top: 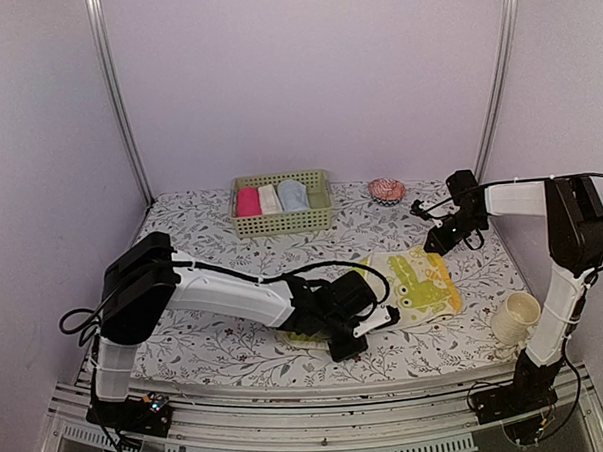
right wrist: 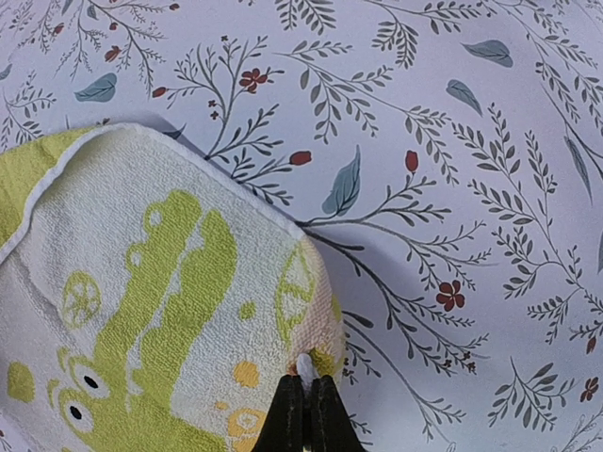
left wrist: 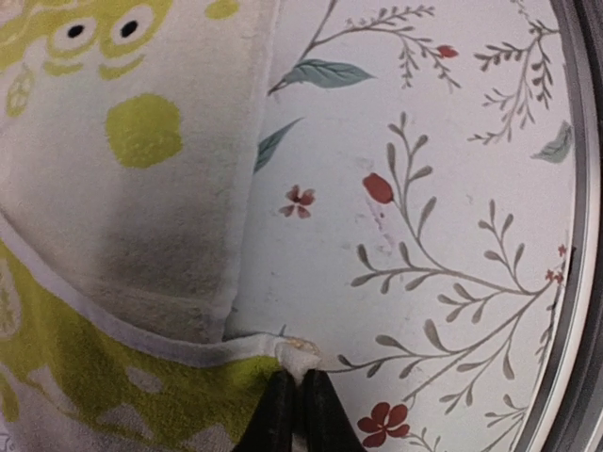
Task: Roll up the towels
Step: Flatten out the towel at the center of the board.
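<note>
The cream towel (top: 416, 281) with yellow-green crocodile prints lies spread on the flowered table, right of the middle. My left gripper (top: 386, 318) is at its near left corner; in the left wrist view the black jaws (left wrist: 300, 375) are shut on the white-hemmed corner of the towel (left wrist: 113, 188). My right gripper (top: 434, 245) is at the far right corner. The right wrist view shows it (right wrist: 307, 381) shut on a bunched corner of the towel (right wrist: 141, 311), which is raised a little. A light blue towel (top: 293, 194) lies rolled in the basket.
A green basket (top: 281, 223) at the back holds a pink roll (top: 247, 201) and a cream roll (top: 270, 198) beside the blue one. A red-and-white round object (top: 387, 189) sits at the back right. A cream cup (top: 516, 318) stands near the right arm's base.
</note>
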`<state>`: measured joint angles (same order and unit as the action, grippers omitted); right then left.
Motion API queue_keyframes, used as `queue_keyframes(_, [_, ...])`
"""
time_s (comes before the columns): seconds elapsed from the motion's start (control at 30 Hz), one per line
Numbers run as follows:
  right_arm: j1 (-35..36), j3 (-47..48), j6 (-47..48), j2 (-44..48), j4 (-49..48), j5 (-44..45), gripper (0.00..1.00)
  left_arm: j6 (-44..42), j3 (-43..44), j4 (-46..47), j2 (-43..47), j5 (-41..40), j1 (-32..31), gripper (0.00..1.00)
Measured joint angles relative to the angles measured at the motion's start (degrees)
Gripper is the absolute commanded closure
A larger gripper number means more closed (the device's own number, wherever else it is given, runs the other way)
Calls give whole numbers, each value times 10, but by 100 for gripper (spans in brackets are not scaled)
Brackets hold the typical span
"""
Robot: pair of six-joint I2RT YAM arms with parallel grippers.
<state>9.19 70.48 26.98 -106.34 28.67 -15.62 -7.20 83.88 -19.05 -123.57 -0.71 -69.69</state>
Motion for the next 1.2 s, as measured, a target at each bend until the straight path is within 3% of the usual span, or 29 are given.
queue_keyframes(0.2, [0, 0, 0, -8, 1, -4, 98, -3, -8, 11, 3, -33, 0, 100])
queue_keyframes(0.33, [0, 0, 0, -9, 6, -12, 98, 8, -59, 18, 44, -55, 16, 100])
queue_keyframes(0.57, [-1, 44, -2, 12, 53, -53, 98, 45, -143, 30, 253, -90, 116, 100])
queue_keyframes(0.83, [-2, 203, -3, 101, 106, -104, 98, 82, -164, 48, 441, -134, 236, 100])
queue_keyframes(1.0, [-2, 263, -10, 142, 129, -135, 98, 83, -164, 35, 496, -157, 248, 100])
queue_keyframes(1.2, [-2, 256, -22, 188, 151, -169, 98, 87, -175, 24, 572, -154, 248, 100])
